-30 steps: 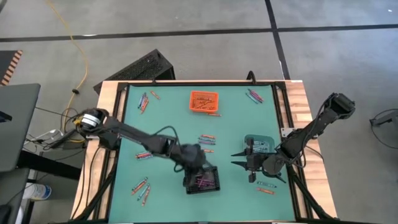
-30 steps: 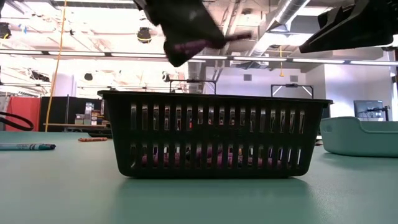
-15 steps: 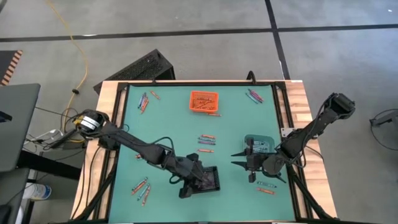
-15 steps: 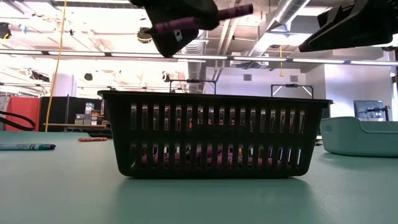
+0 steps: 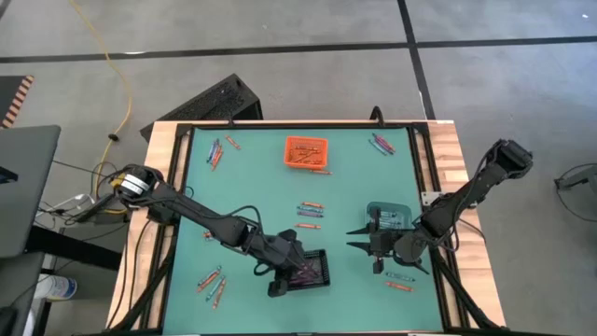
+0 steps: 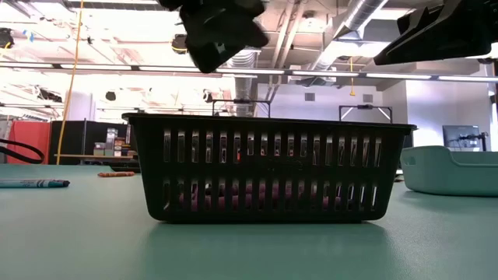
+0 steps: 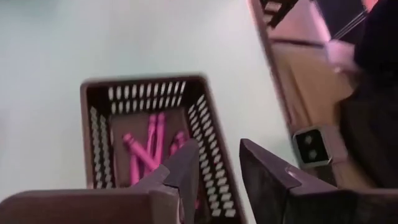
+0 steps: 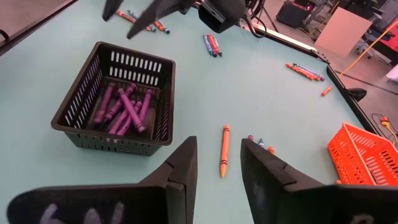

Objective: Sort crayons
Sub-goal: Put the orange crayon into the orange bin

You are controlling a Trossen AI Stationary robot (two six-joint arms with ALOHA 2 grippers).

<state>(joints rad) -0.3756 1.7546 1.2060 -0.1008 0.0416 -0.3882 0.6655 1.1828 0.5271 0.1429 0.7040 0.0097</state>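
Left tool point(image 7: 214, 168) positioned above black slotted plastic bin point(image 5: 306, 271), fingers parted and empty.
Purple paper-wrapped crayons point(image 7: 149, 146) are seen lying inside the bin; the right tool point(image 8: 217, 162), open and empty, is held beside the bin, over the green counter point(image 5: 252, 177).

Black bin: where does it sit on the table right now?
In the high view, the black bin sits near the table's front edge, directly under the left pincer, left of the teal bin.
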